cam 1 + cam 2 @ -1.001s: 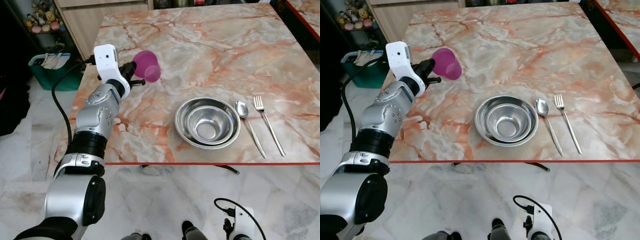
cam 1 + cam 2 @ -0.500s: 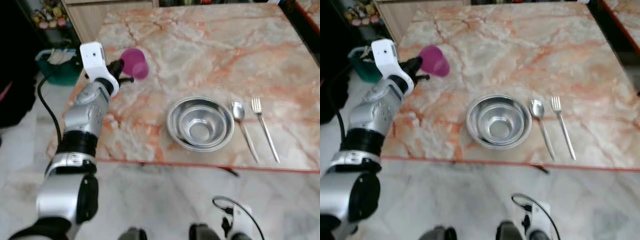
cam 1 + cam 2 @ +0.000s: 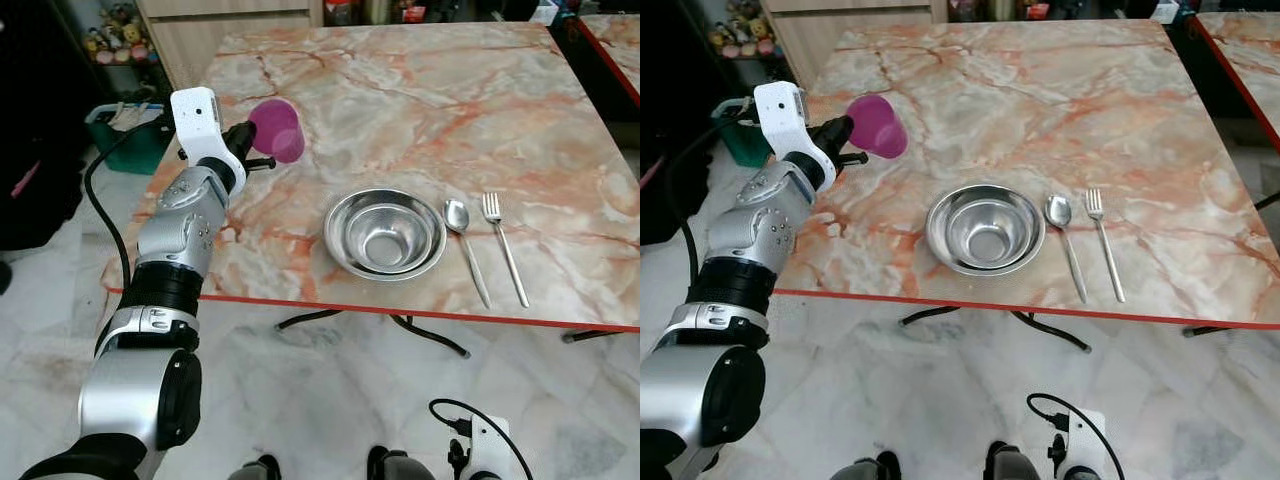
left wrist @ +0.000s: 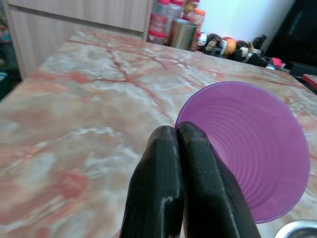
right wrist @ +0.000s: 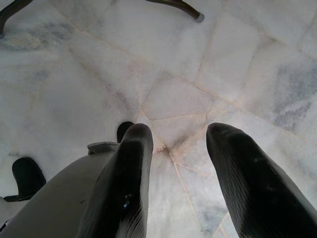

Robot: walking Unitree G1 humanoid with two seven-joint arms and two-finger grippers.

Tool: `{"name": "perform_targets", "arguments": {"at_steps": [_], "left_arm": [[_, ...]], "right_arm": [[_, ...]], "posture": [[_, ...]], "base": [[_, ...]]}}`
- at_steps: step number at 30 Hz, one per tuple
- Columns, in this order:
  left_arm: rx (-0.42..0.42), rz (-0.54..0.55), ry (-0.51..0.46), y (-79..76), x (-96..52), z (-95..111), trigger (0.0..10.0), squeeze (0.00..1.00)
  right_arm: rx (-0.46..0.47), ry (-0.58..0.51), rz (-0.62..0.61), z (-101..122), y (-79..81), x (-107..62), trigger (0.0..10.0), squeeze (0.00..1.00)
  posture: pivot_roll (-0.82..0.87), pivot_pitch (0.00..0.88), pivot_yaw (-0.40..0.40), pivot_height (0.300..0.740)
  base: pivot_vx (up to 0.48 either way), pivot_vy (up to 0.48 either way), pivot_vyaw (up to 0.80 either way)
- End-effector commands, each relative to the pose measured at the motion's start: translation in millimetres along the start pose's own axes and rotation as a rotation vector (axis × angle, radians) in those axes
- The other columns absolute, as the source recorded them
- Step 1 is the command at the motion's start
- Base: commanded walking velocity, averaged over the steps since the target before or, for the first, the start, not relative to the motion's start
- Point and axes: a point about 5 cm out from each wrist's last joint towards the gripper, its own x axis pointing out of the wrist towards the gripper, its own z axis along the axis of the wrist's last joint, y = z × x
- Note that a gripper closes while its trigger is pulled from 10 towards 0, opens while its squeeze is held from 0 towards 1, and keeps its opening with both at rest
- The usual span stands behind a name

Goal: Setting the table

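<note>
My left gripper (image 3: 248, 146) is shut on the rim of a purple plastic cup (image 3: 278, 130), held tipped on its side above the table's left part. In the left wrist view the two black fingers (image 4: 184, 183) pinch the cup's rim (image 4: 247, 148), its mouth open toward the camera. On the marble table (image 3: 420, 90) a steel bowl nested in a larger steel bowl (image 3: 385, 233) stands near the front edge. A spoon (image 3: 466, 245) and a fork (image 3: 505, 245) lie just right of it. My right gripper (image 5: 173, 148) hangs open over the floor.
The table's red front edge (image 3: 400, 312) runs across below the bowl. A green basket (image 3: 128, 135) and a wooden cabinet (image 3: 230, 20) stand off the table's left side. Jars and bottles (image 4: 183, 25) line the table's far end. Marble floor tiles (image 3: 330, 390) lie in front.
The camera has shifted and pulled back, so the whole scene sits differently. The cup stays pinched in my left gripper at about the same spot over the table's left part.
</note>
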Motion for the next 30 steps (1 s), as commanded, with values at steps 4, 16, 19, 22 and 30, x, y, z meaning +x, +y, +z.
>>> {"name": "perform_targets", "arguments": {"at_steps": [4, 16, 19, 22, 30], "left_arm": [[0.035, 0.022, 0.016, 6.2, -1.8, -0.4, 10.0, 0.0], [0.036, 0.032, 0.025, 7.8, -2.5, -2.5, 10.0, 0.0], [0.035, 0.03, 0.024, 7.5, -2.5, -2.2, 10.0, 0.0], [0.035, 0.029, 0.023, 7.5, -2.4, -1.9, 10.0, 0.0], [0.036, 0.024, 0.019, 7.0, -2.3, -1.5, 10.0, 0.0]], "right_arm": [[-0.002, 0.028, 0.004, -8.0, 0.8, -1.9, 10.0, 0.0], [-0.007, 0.043, 0.008, -9.3, 1.2, -1.9, 10.0, 0.0], [-0.008, 0.031, 0.01, -8.2, 1.2, -1.9, 10.0, 0.0], [-0.007, 0.034, 0.009, -8.6, 1.2, -1.9, 10.0, 0.0], [-0.005, 0.039, 0.008, -8.9, 1.1, -1.9, 10.0, 0.0]], "posture": [[-0.1, 0.197, 0.065, 0.74], [-0.1, 0.198, 0.065, 0.74], [-0.1, 0.198, 0.065, 0.74], [-0.1, 0.198, 0.065, 0.74], [-0.1, 0.198, 0.063, 0.74]], "base": [[0.0, 0.0, 0.0], [0.041, 0.0, -0.18], [0.247, 0.0, 0.0], [0.252, 0.0, 0.0], [0.284, 0.0, 0.0]]}}
